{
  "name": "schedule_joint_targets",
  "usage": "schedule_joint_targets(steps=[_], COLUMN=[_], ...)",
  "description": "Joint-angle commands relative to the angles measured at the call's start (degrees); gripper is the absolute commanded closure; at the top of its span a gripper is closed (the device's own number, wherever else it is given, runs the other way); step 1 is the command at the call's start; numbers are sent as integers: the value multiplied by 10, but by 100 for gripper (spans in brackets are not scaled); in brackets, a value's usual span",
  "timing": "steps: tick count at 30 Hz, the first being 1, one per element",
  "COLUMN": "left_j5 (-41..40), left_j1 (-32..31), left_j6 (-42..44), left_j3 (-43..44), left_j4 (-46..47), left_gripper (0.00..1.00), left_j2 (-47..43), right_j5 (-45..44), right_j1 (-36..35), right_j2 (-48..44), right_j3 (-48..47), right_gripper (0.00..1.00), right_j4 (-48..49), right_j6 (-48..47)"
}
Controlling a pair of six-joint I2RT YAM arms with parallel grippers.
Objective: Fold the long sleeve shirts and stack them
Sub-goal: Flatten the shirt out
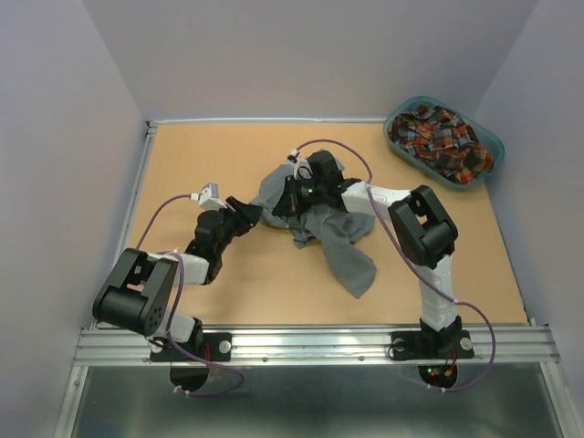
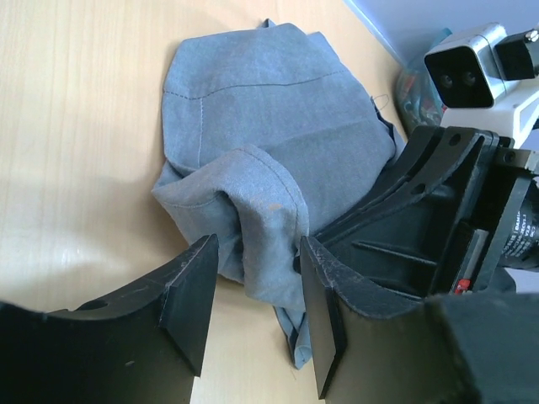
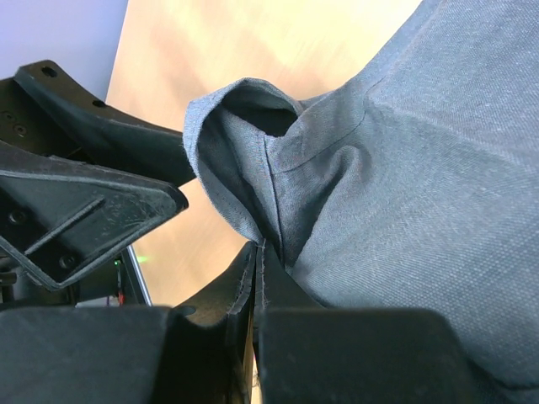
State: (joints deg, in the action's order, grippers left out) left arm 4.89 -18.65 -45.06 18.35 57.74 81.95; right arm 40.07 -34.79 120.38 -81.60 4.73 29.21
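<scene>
On table (image 1: 228, 155) — one grey shirt (image 1: 351, 251); in basket (image 1: 498, 151) — one plaid shirt (image 1: 443, 141).

Count on inspection.

- Shirts: two. One grey shirt (image 1: 351, 260) at mid-table, one plaid shirt (image 1: 441, 139) at the far right.
- Baskets: one teal basket (image 1: 498, 144).
- Tables: one table (image 1: 210, 164).
- Robot arms: two, left arm (image 1: 137, 297) and right arm (image 1: 424, 228).
- Grippers: two, left gripper (image 2: 257, 244) and right gripper (image 3: 257, 261).
</scene>
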Motion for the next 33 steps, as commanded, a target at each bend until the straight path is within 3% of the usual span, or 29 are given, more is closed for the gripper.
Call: schedule_joint_targets(steps=[1, 15, 18, 33], left_j5=[14, 35, 37, 50], left_j1=[-5, -17, -19, -31], left_j6=[10, 9, 11, 21], left_j3=[12, 61, 67, 114], left_j4=[44, 69, 76, 62], left_gripper=[46, 52, 58, 61], left_j2=[13, 88, 102, 176], right_j5=[4, 15, 20, 31], right_j1=[9, 35, 39, 46], right_j2=[8, 41, 48, 56], right_j3=[-3, 18, 24, 33], right_gripper=[99, 99, 100, 99], right_j4=[31, 40, 46, 67], right_j6=[11, 44, 49, 62])
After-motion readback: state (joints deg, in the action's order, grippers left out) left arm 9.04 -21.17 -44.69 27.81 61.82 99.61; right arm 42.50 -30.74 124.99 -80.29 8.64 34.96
